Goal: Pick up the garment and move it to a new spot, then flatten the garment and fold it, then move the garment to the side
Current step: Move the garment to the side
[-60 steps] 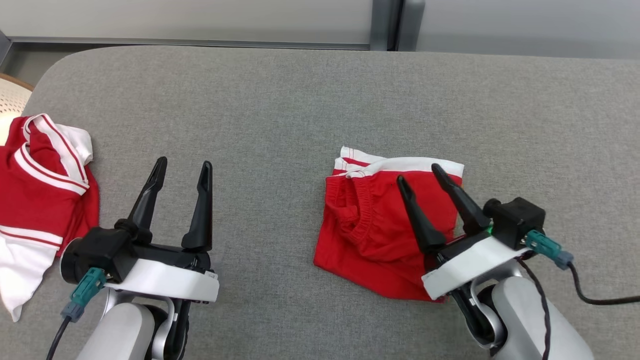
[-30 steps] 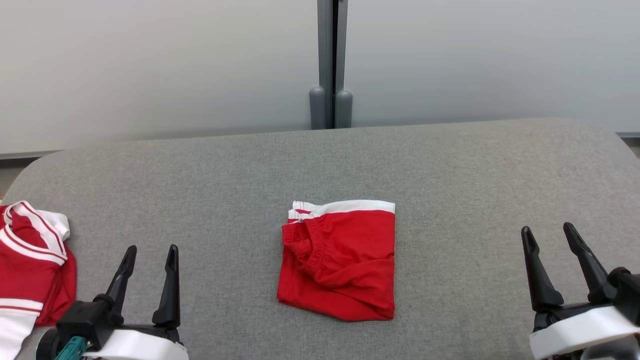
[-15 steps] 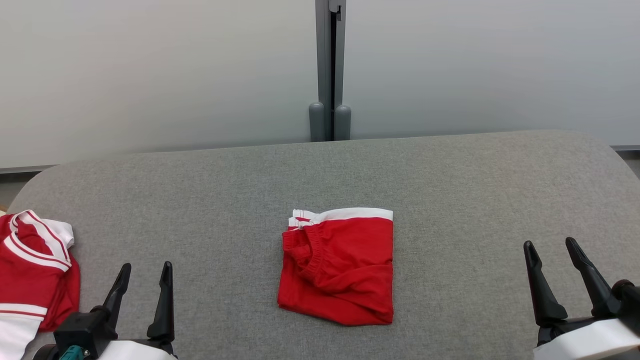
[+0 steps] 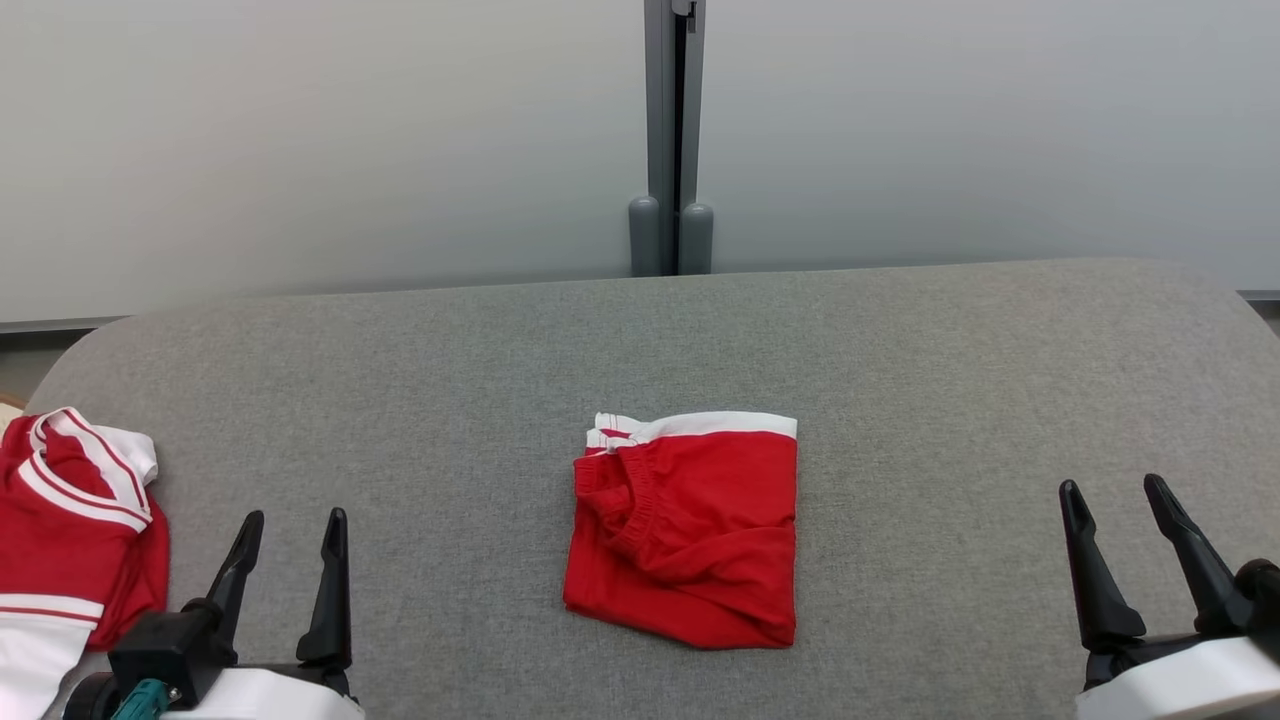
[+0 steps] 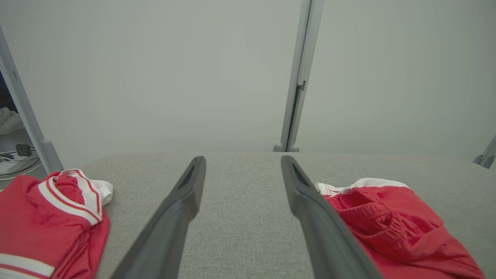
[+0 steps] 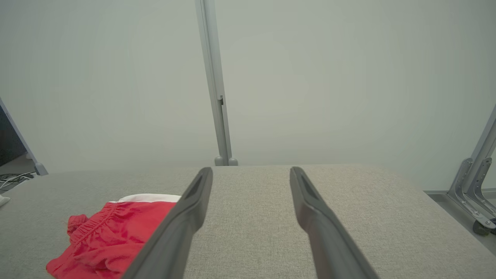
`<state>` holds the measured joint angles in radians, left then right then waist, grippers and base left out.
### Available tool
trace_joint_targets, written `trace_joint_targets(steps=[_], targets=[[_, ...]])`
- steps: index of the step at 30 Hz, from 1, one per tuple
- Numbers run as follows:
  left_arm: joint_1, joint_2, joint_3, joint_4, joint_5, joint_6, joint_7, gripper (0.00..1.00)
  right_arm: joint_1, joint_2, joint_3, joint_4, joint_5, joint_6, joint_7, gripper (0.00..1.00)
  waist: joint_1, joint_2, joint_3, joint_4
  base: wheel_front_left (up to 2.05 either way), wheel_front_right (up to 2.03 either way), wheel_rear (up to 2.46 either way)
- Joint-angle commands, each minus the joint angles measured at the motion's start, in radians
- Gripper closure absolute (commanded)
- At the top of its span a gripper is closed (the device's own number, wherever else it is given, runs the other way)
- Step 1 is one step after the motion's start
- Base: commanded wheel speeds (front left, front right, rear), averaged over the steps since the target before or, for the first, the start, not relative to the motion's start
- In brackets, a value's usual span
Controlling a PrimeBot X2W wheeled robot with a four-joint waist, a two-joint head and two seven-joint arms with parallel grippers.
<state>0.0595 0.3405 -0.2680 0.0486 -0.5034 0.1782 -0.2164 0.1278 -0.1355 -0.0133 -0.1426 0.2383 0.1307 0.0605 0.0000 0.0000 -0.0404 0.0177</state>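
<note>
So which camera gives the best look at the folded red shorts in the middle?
The head view: the red shorts lie whole and unblocked, seen from above. The left wrist view shows them at its right, partly behind a gripper finger; the right wrist view shows part at its lower left.

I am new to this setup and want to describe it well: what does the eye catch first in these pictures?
Folded red shorts with a white band lie alone in the middle of the grey table. A rumpled red and white shirt sits at the table's left edge. The left claw and the right claw stand open and empty near the front, one at each side, touching neither garment.
</note>
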Motion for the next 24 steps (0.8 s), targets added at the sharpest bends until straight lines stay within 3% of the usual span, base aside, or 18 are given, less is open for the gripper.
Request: trace_joint_targets(steps=[1,6,13,24], targets=[[-0.016,0.006,0.001,-0.003,0.002,0.003,-0.007,0.00,-0.001,-0.003,-0.002,-0.003,-0.002,0.000,-0.003,0.00,0.0000,0.0000,0.003,0.005,0.00,0.00,0.00],[-0.053,-0.004,-0.009,-0.021,0.010,-0.001,-0.011,0.00,-0.016,-0.009,-0.016,0.000,-0.018,0.000,0.011,0.00,0.0000,0.0000,0.034,0.041,0.00,0.00,0.00],[-0.178,-0.041,-0.026,-0.046,0.023,-0.029,-0.028,0.00,-0.103,-0.020,0.015,0.064,-0.028,0.000,0.022,0.00,0.0000,0.0000,0.174,0.146,0.00,0.00,0.00],[-0.304,-0.134,0.003,-0.021,0.059,-0.091,-0.049,0.00,-0.234,0.024,0.141,0.441,0.028,0.000,-0.006,0.00,0.0000,0.0000,0.278,0.266,0.00,0.00,0.00]])
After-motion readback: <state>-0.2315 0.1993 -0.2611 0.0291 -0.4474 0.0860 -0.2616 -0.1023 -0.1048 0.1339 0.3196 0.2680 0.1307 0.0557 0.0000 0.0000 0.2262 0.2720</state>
